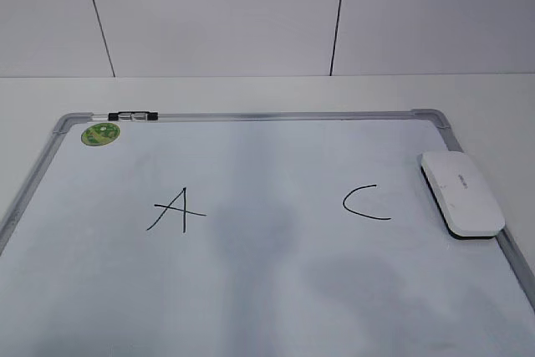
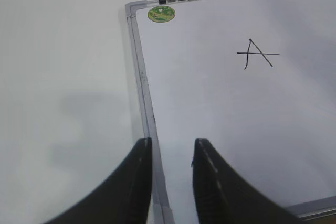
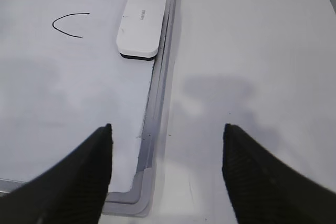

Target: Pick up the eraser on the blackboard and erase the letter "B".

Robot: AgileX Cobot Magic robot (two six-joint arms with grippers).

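the right gripper (image 3: 167, 140) hangs with its two dark fingers spread wide and nothing between them, straddling the near right corner of the whiteboard (image 3: 152, 129); only the finger ends show, the rest cut off by the lower edge of the wrist view. the left gripper (image 2: 172, 153) holds its two fingers narrowly apart, also empty, over the board's left frame rail, and again only the tips are in sight. neither gripper nor arm appears in the exterior view. beyond the right fingers, the eraser (image 3: 140, 24) lies flat on the board, tight against the right frame rail; in the exterior view the eraser (image 1: 461, 192) sits just right of the letter "c" (image 1: 364, 203). the small grey mark on its top is too small to read. two letters can be counted on the board, an "a" (image 1: 175, 209) and the "c", with bare board between them where no "b" can be made out. one green round sticker (image 1: 100, 133) sits at the far left corner, with one small black-and-silver clip (image 1: 132, 114) on the top rail beside it. the board's near edge is cut off in the exterior view.
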